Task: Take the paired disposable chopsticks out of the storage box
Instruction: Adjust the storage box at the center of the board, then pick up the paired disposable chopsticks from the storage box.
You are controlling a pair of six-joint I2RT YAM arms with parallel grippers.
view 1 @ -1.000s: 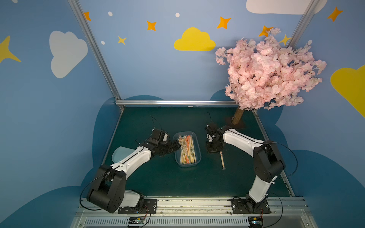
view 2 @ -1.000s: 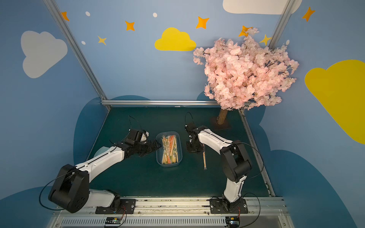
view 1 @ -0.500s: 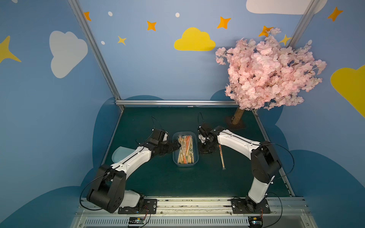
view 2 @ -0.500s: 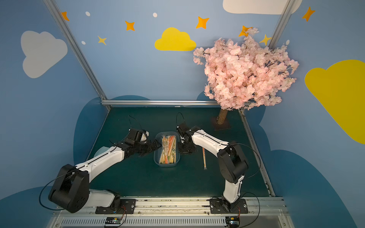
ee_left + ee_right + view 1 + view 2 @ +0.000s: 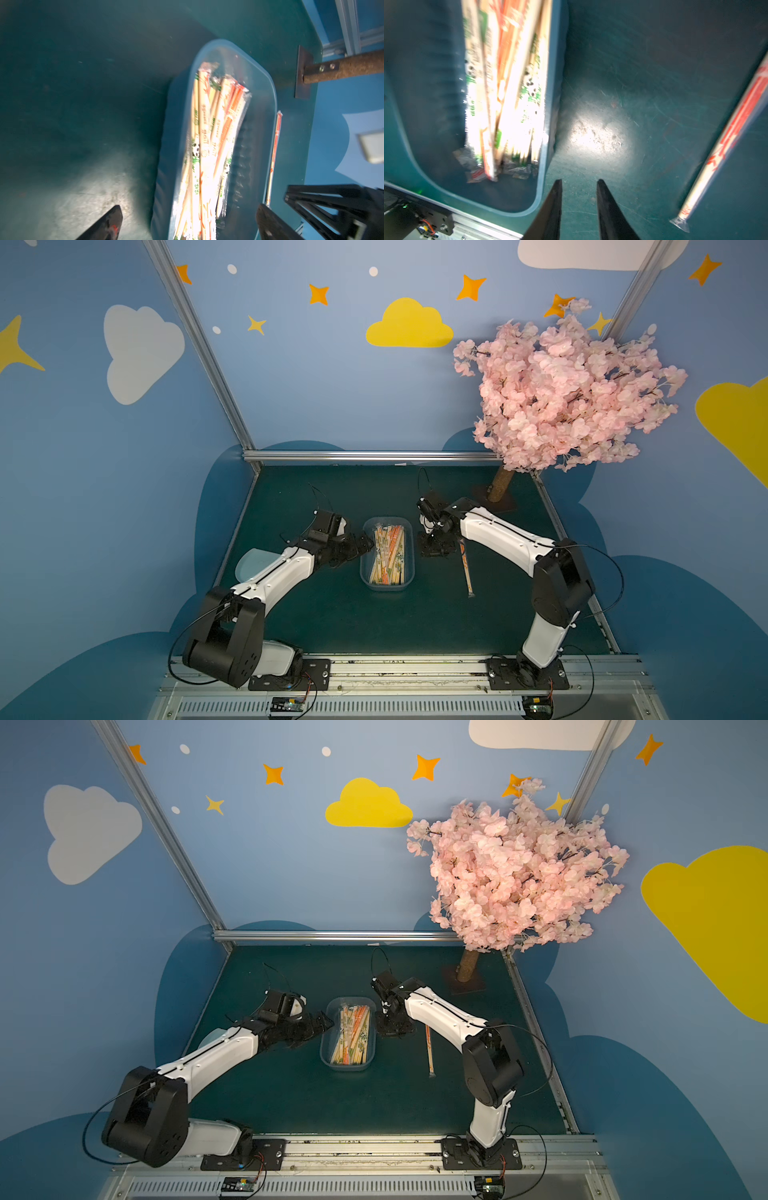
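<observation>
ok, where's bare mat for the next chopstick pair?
Free: the mat between the storage box and the front rail, and the strip between it and the back rail. Crowded: both box flanks, where the left gripper and right gripper sit, and the loose pair beyond the right one.

Glare and blur wash out the print on the paired disposable chopsticks (image 5: 207,145) in both wrist views, where the storage box (image 5: 262,116) runs off the edge. A loose sleeved pair (image 5: 726,141) on the tabletop (image 5: 654,62) is cut off in the right wrist view; in both top views the right tool's (image 5: 432,549) jaws are too dark and small to judge.
</observation>
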